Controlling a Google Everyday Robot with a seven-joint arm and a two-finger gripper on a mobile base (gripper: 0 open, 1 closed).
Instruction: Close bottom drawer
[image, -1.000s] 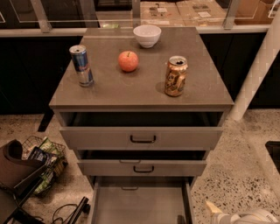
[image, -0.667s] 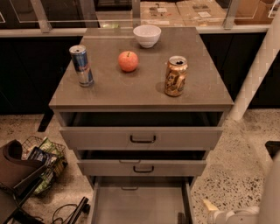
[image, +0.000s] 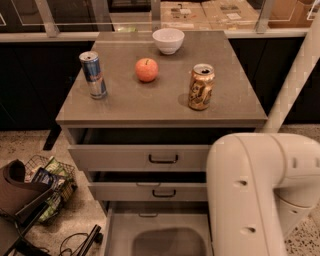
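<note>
Now bottom drawer (image: 150, 235) open beside arm (image: 260, 195); hand unseen.

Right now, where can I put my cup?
The cabinet top is bare along its front edge, before the blue can, apple and gold can, and at the back corners beside the bowl. The middle row is crowded. The gripper is out of view; only the arm shows, lower right.
</note>
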